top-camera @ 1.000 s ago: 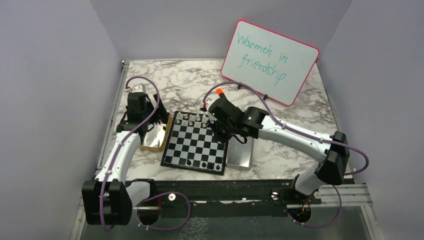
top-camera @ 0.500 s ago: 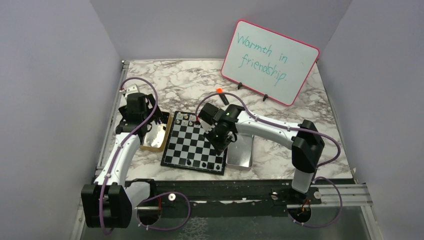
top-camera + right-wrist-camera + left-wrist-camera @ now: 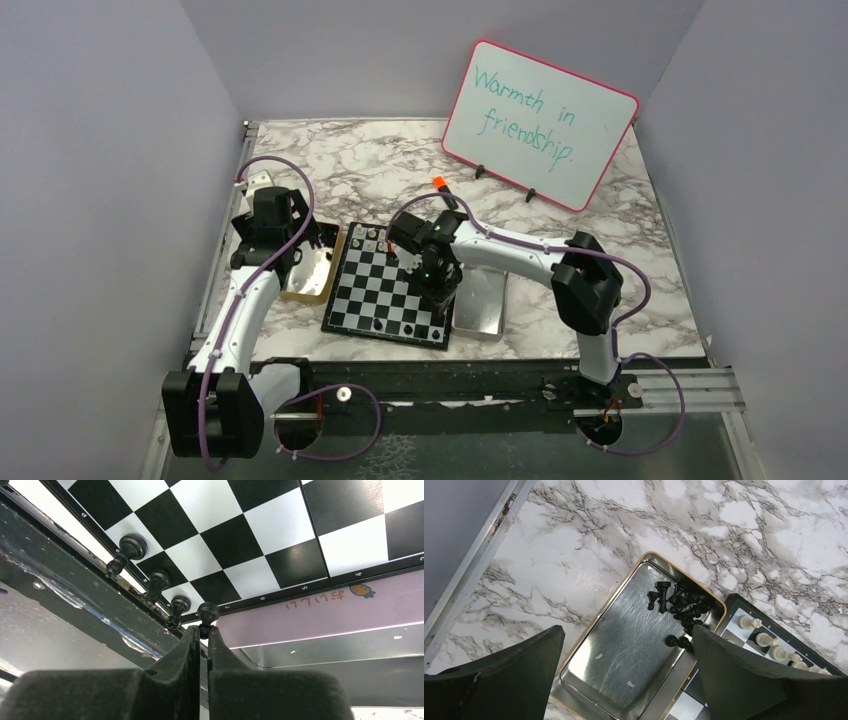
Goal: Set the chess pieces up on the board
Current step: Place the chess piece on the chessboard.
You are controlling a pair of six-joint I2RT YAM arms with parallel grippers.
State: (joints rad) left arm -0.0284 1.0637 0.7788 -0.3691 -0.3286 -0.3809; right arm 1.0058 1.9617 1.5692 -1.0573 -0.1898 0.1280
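Observation:
The board (image 3: pixel 352 302) lies mid-table, with white chess pieces (image 3: pixel 372 238) on its far row and black ones (image 3: pixel 408 328) on its near row. My right gripper (image 3: pixel 437 288) is over the board's near right part. In the right wrist view it (image 3: pixel 201 631) is shut on the head of a black piece (image 3: pixel 208 611) that is held just above the board's (image 3: pixel 235 540) corner, beside three other black pieces (image 3: pixel 159 580). My left gripper (image 3: pixel 300 245) is open and empty above the gold tray (image 3: pixel 310 280). In the left wrist view it (image 3: pixel 627 630) hovers over the tray (image 3: pixel 624 650), which holds several black pieces (image 3: pixel 681 607).
A silver metal tray (image 3: pixel 482 308) lies against the board's right side and shows in the right wrist view (image 3: pixel 325 645). A whiteboard (image 3: pixel 540 122) leans at the back right. An orange-capped marker (image 3: pixel 440 187) lies behind the board. Walls close in the left, right and back.
My right gripper has moved from the board's far right corner toward its near right corner, and the arm's elbow has folded in. The left arm has barely moved.

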